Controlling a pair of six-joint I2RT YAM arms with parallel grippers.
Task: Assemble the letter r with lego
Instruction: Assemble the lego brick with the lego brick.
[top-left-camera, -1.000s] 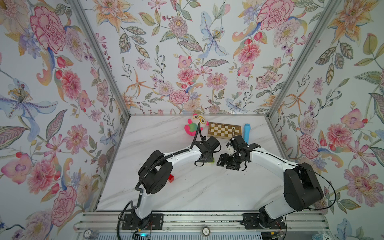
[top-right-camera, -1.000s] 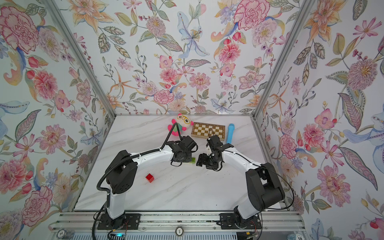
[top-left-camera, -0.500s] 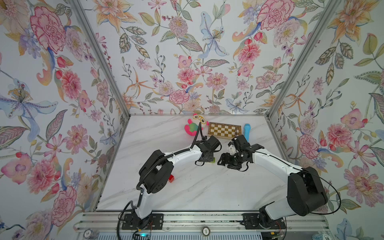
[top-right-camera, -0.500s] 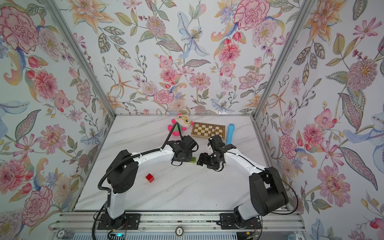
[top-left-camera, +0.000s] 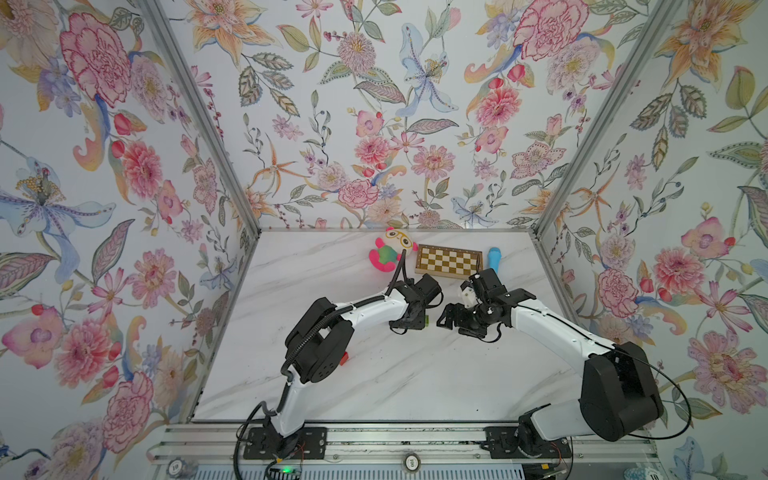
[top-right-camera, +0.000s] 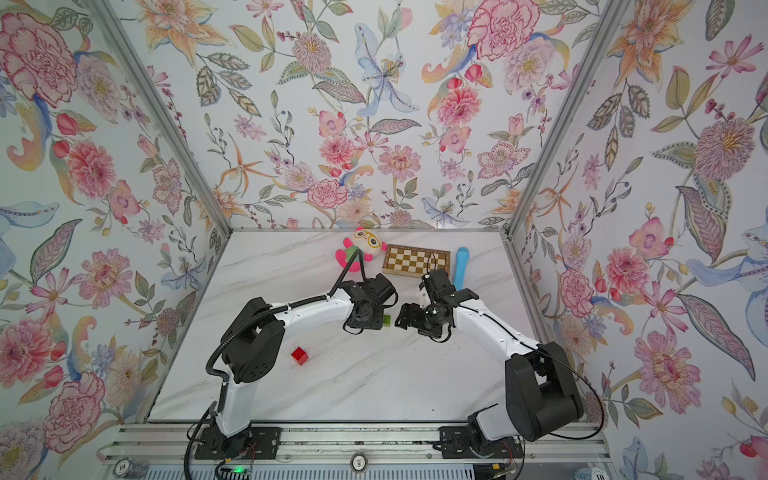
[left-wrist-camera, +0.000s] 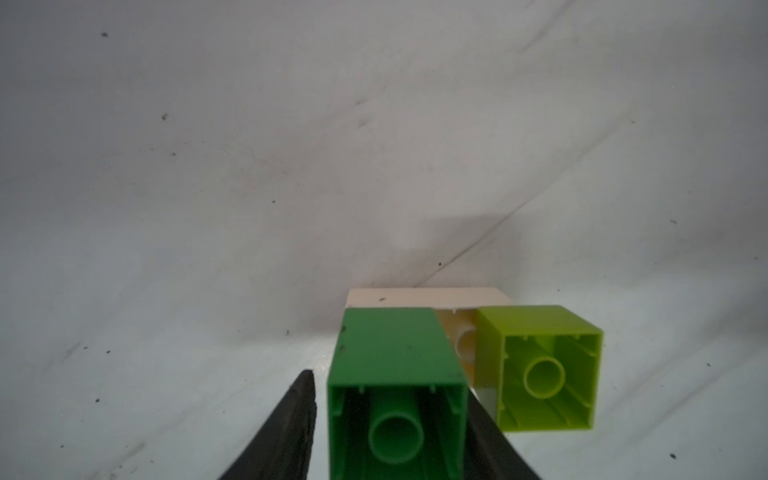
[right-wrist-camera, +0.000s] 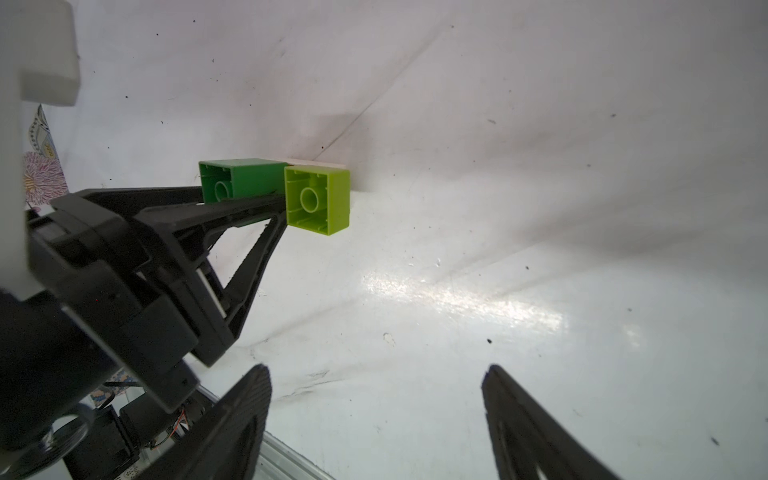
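**Since the red end is missing, the left arm sits nearer**

Well apart from both pincers, the red brick (top-right-camera: 300, 356) lies on the table (top-right-camera: 374, 386) near the left arm's elbow. The left pincer (left-wrist-camera: 388, 382) stands slightly parted astride the dark green brick (left-wrist-camera: 390, 345), whose hollow end faces it; the lime brick (left-wrist-camera: 540, 370) and cream-white brick (left-wrist-camera: 428, 298) adjoin. The right pincer (right-wrist-camera: 376, 368) gapes wide, empty.

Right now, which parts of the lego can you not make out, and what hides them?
Cream-white brick: in the left wrist view, mostly behind the dark green brick and the lime brick.
Dark green brick: in both top views, hidden under the left gripper.
Red brick: in a top view, partly behind the left arm's elbow.
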